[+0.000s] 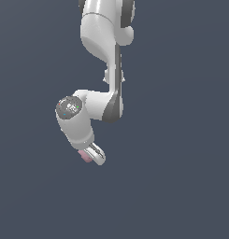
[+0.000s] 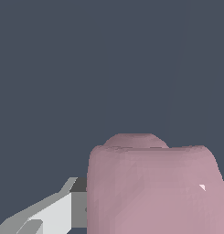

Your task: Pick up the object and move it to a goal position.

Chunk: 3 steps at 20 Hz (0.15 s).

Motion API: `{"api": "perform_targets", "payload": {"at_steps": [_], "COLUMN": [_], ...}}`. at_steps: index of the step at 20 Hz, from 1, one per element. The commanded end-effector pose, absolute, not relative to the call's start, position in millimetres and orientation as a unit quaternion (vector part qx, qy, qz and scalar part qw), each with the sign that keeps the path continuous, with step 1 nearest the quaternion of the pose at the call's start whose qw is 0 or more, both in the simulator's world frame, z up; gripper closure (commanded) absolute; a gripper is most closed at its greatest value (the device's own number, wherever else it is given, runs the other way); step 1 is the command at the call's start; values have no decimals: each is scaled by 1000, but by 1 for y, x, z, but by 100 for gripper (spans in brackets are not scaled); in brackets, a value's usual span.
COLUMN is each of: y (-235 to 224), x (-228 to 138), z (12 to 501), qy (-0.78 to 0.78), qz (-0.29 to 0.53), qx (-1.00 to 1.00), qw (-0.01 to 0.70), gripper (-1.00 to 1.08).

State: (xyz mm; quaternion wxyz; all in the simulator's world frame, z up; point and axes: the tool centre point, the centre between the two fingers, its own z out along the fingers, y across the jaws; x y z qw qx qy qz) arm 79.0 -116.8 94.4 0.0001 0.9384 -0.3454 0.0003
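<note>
The object (image 1: pixel 83 156) is a small pale pink, lumpy blob, sitting between the fingers of my white gripper (image 1: pixel 92 158). It pokes out on the side toward the exterior view's left. In the wrist view the object (image 2: pixel 154 187) fills the space close to the camera, with one grey-white finger (image 2: pixel 54 212) against its side. The other finger is almost wholly hidden behind it. The gripper is shut on the object. I cannot tell from these views whether the object rests on the surface or hangs above it.
The white arm (image 1: pixel 104 51) reaches in from the top of the exterior view and bends down to the gripper. Plain dark grey-blue ground (image 1: pixel 181 186) lies all around. No goal marker shows.
</note>
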Motion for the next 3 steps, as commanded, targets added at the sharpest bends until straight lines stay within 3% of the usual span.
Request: {"api": "perform_targets", "payload": {"at_steps": [1,3], "y": [-118,-117], "x": [80,80], "z": [95,95], "qy": [-345,-345], "qz": [0,0], "qx": [939,939], "qw": [0,0], "gripper": [108,108]}}
